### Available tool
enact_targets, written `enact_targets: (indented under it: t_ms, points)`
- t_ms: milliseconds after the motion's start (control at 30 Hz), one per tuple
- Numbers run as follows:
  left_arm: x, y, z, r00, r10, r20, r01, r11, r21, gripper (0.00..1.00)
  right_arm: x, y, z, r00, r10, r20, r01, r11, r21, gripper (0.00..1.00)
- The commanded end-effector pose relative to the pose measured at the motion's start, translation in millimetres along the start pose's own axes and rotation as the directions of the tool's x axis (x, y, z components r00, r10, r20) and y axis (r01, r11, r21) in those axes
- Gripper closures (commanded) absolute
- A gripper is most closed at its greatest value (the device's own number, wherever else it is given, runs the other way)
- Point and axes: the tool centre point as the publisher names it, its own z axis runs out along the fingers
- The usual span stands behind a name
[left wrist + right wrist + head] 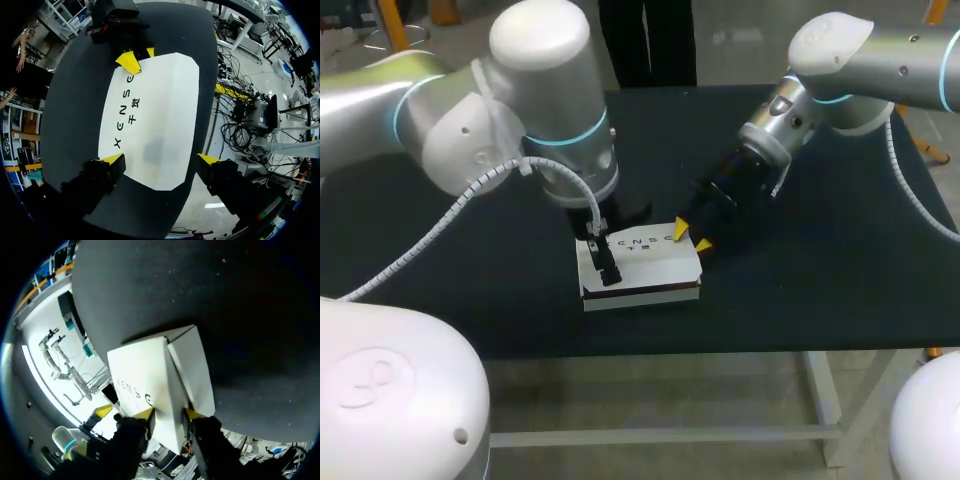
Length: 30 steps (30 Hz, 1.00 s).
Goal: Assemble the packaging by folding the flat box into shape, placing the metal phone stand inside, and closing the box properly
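The box (642, 262) lies on the desk (800, 290), printed face up. The left gripper (160, 159) stands over 1 end of the box, open, with its 2 fingers spread wide above the box. The right gripper (168, 414) is at the opposite end, closed on the box's end, with 1 yellow tip over the printed top and the other beside the end.

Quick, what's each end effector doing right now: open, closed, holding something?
Left end effector: over the box, open.
Right end effector: closed on the box's end.
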Motion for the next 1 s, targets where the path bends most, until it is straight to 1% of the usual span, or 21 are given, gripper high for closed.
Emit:
enact_targets:
  t_ms: [33,133,433,567,633,833,1000]
  points:
    - [-2.3,-3.4,6.0,1.0,0.001,0.001,-0.001,1.0,-0.009,0.13,0.6,2.6,-0.6,1.0,0.0,0.001,0.0,1.0,0.008,0.6]
    - [-5.0,-4.0,9.9,1.0,0.0,0.004,0.0,1.0,-0.016,0.15,0.6,2.6,-0.6,1.0,0.0,0.001,0.0,1.0,0.008,0.6]
    - [-10.6,-5.6,18.8,1.0,0.009,-0.006,-0.009,1.0,-0.029,0.3,0.6,2.6,-0.6,1.0,0.0,0.001,0.0,1.0,0.008,0.6]
    - [-12.0,-5.4,22.0,1.0,0.007,-0.003,-0.007,0.999,-0.035,0.33,0.6,2.6,-0.6,1.0,0.0,0.001,0.0,1.0,0.008,0.6]
    - [-13.0,-5.3,23.6,1.0,0.006,-0.002,-0.006,0.999,-0.037,0.38,0.6,2.6,-0.6,1.0,0.0,0.001,0.0,1.0,0.008,0.6]
    - [-10.5,-5.3,27.1,1.0,0.021,0.012,-0.02,0.999,-0.043,0.34,0.6,2.6,-0.6,1.0,0.0,0.001,0.0,1.0,0.008,0.61]
    - [-5.8,-5.4,28.5,0.998,0.037,0.045,-0.035,0.998,-0.044,0.3,0.6,2.6,-0.6,1.0,0.0,0.001,0.0,1.0,0.008,0.61]
